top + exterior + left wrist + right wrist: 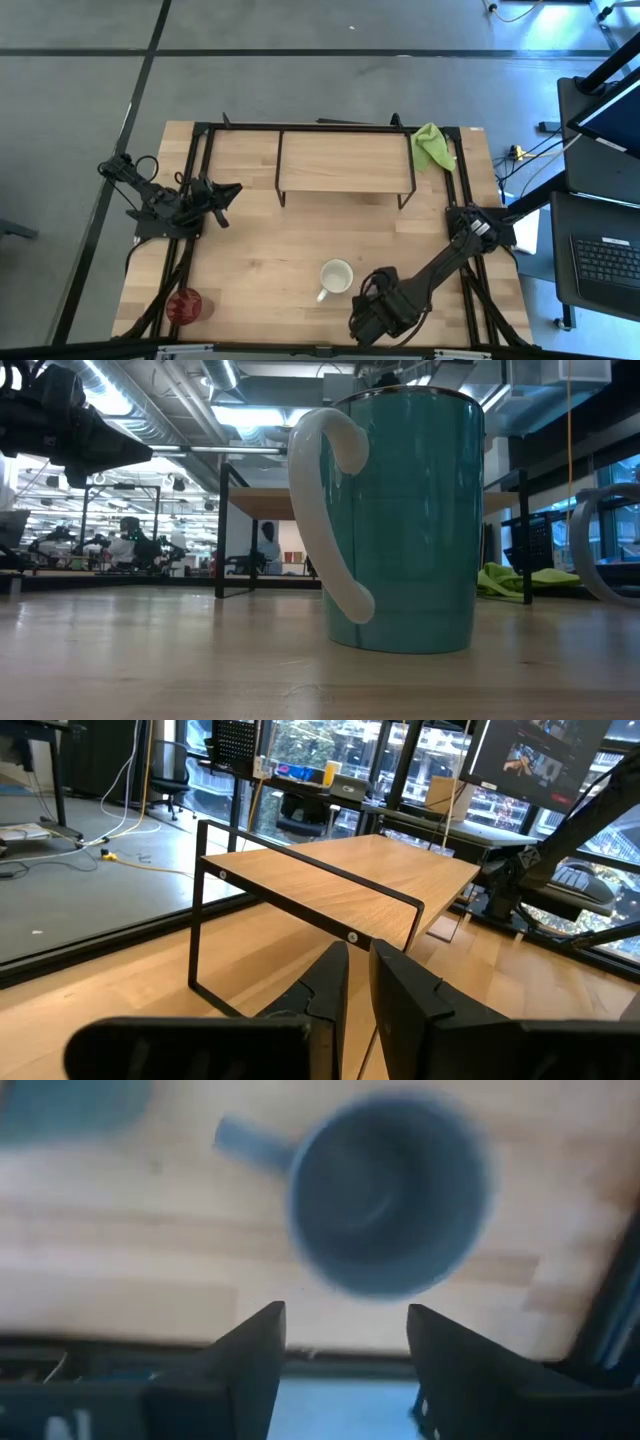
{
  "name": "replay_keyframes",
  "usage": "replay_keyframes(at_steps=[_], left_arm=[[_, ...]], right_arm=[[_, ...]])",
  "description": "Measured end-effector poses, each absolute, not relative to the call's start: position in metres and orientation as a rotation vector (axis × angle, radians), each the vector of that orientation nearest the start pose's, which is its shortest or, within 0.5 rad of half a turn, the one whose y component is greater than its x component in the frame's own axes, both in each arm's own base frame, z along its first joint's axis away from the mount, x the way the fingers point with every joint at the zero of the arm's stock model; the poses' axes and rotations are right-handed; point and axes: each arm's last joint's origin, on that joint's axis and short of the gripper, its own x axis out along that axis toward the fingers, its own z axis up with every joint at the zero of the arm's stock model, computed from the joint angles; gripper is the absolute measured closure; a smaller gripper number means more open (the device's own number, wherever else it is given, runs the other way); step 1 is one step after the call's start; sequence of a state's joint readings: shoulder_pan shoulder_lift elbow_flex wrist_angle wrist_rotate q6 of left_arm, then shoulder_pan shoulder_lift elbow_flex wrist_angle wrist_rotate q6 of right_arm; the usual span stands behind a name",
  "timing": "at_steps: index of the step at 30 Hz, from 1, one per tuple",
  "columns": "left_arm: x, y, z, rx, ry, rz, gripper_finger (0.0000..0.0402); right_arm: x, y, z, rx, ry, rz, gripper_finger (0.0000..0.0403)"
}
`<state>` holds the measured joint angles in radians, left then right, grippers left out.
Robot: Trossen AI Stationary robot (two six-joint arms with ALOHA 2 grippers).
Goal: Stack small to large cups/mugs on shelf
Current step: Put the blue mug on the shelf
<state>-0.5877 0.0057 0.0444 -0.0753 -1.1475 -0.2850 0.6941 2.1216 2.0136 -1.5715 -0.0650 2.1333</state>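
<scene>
The light-wood shelf (345,163) on dark wire legs stands at the table's far middle; it also shows in the left wrist view (340,885). A white mug (335,278) stands near the near edge; in the low view (400,520) its wall is teal and its handle white. A red tumbler (185,305) stands at the near left corner. A dark grey mug (385,1205) stands upright, mouth up, below my right gripper (345,1330), which is open, points down and is apart from it. The gripper (372,318) hides this mug in the high view. My left gripper (225,195) is shut and empty left of the shelf.
A green cloth (432,147) lies at the far right, beside the shelf's right end. The black frame rails (195,200) run along the table's sides. Bare wood lies between the shelf and the white mug. People show in the room behind the table (268,545).
</scene>
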Motion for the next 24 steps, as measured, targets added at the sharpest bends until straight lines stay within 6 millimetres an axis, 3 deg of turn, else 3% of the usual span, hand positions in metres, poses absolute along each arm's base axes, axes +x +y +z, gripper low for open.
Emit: replay_keyframes(at_steps=[5, 13, 15, 18, 24], left_arm=[[0.08, -0.021, 0.172, -0.249, -0.056, 0.559, 0.036], [0.08, -0.021, 0.172, -0.249, -0.056, 0.559, 0.036], [0.08, -0.021, 0.172, -0.249, -0.056, 0.559, 0.036], [0.08, -0.021, 0.172, -0.249, -0.056, 0.559, 0.036], [0.08, -0.021, 0.172, -0.249, -0.056, 0.559, 0.036]], right_arm=[[0.303, 0.239, 0.281, 1.101, 1.244, -1.235, 0.0185], [0.332, 0.194, 0.275, 1.129, 1.189, -1.304, 0.0172], [0.332, 0.181, 0.271, 1.115, 1.187, -1.343, 0.0171], [0.321, 0.168, 0.282, 1.115, 1.173, -1.331, 0.0171], [0.299, 0.162, 0.293, 0.749, 1.109, -1.098, 0.0171]])
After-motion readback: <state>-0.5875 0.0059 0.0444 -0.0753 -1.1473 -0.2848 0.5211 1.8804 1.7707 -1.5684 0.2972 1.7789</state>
